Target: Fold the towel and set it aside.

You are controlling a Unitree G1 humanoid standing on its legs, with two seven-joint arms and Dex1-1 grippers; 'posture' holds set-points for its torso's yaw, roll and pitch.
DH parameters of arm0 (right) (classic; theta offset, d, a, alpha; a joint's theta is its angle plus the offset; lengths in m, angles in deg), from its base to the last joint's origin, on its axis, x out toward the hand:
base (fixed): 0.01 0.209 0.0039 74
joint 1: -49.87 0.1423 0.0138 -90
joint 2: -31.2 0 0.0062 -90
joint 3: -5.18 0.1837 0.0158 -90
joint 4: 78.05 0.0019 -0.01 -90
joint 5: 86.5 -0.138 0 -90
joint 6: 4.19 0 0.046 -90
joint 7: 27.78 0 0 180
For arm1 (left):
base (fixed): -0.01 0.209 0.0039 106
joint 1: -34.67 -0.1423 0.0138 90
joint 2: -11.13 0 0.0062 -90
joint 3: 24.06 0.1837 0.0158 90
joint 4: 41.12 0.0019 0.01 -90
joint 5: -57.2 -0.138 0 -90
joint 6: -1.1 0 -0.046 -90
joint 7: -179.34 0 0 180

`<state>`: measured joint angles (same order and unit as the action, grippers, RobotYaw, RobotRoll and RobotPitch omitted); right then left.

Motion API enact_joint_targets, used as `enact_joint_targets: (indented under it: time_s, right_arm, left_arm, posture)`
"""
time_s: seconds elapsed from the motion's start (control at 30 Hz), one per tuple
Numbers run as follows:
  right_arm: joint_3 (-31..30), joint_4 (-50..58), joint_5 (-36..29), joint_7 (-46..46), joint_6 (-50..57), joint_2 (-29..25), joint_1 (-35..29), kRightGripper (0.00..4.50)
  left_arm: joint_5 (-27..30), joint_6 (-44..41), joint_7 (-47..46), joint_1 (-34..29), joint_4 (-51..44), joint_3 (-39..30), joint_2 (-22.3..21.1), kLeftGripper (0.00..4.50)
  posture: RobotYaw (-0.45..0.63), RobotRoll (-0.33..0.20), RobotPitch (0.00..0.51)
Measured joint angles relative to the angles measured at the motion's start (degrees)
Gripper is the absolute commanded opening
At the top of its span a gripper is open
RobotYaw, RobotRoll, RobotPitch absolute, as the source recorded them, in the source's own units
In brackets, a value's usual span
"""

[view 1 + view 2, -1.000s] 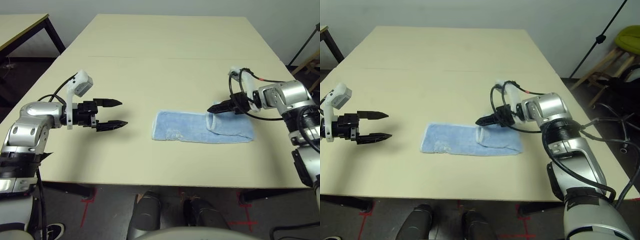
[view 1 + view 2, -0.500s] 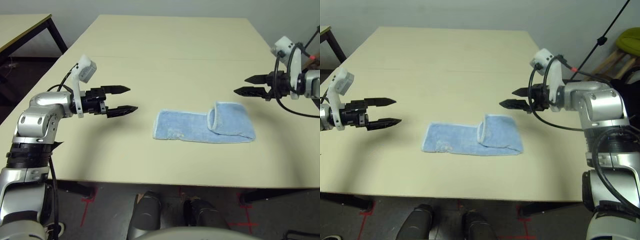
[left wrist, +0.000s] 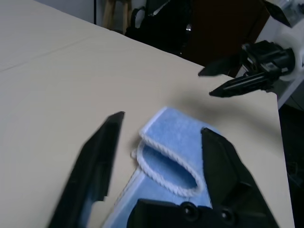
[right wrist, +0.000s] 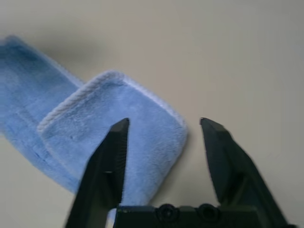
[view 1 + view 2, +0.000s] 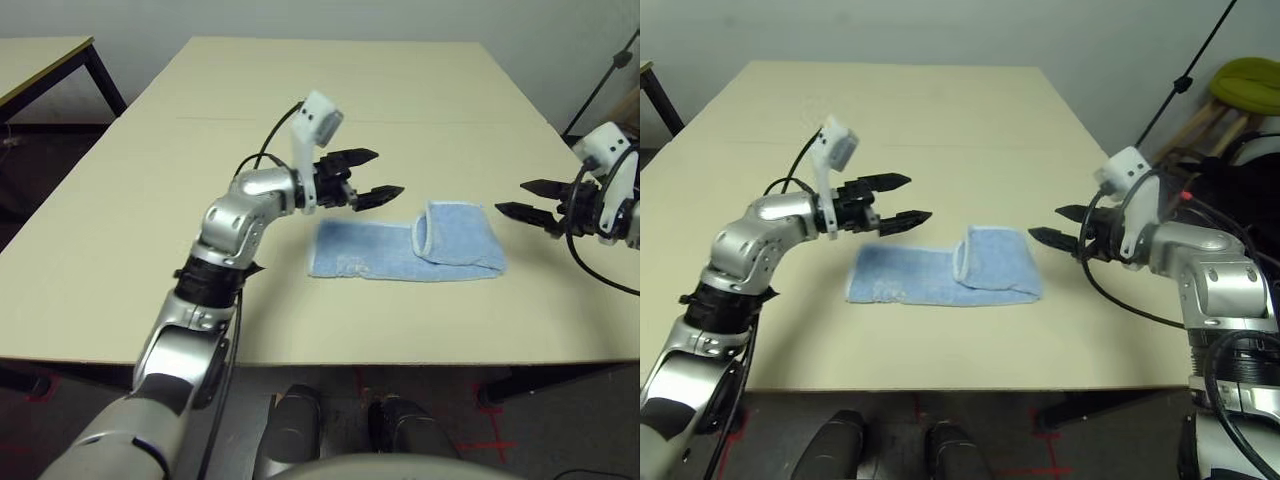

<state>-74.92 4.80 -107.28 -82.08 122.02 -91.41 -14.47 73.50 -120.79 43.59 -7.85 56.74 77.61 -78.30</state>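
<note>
Towel [image 5: 408, 250] lies flat near tabletop's [image 5: 330, 110] near edge, right end folded back over itself. Left gripper [image 5: 378, 175] hovers above its left end, fingers apart, empty. Right gripper [image 5: 520, 198] off its right end, fingers parted, empty.

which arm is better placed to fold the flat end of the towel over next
Likely the left. The left gripper, jaws apart, hovers just beyond the towel near its flat unfolded half. The right gripper, also open, sits off the already folded end, apart from the cloth.
</note>
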Motion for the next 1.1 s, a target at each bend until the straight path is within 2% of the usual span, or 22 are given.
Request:
enact_joint_targets:
  time_s: [0.17, 0.23, 0.43, 0.63, 0.87, 1.1]
  right_arm:
    - [-1.1, -0.9, 1.2, 1.7, -1.8, 2.4, 0.4, 0.16]
    - [-2.2, -2.1, 1.6, 2.5, -2.7, 3.8, 1.0, 0.00]
    - [-2.9, -3.0, 2.8, 4.3, -4.1, 6.1, 1.1, 0.00]
    - [-3.8, -2.9, 3.0, 5.7, -4.7, 8.7, 0.2, 0.00]
    - [-5.4, -5.1, 4.2, 7.6, -6.8, 12.5, 0.6, 0.00]
    - [-7.3, -7.5, 7.0, 7.6, -8.1, 12.0, -1.0, 0.00]
  left_arm:
    - [-4.1, 2.7, -0.6, 1.9, 5.3, 3.2, 2.9, 0.88]
    - [-5.5, 3.8, -0.5, 2.5, 7.0, 4.6, 4.0, 0.21]
    - [-10.2, 8.5, 0.2, 2.7, 11.0, 8.2, 5.4, 0.16]
    - [-13.3, 11.8, 1.7, 3.2, 14.7, 11.2, 8.5, 0.16]
    - [-16.6, 17.1, 4.0, 8.1, 26.7, 12.8, 13.3, 0.16]
    - [-19.9, 17.9, 8.8, 5.4, 30.1, 17.2, 14.2, 0.16]
  posture:
    - [0.15, 0.000, 0.119]
    - [0.15, 0.000, 0.117]
    - [0.16, 0.000, 0.122]
    - [0.16, 0.000, 0.127]
    - [0.16, 0.000, 0.133]
    - [0.16, 0.000, 0.135]
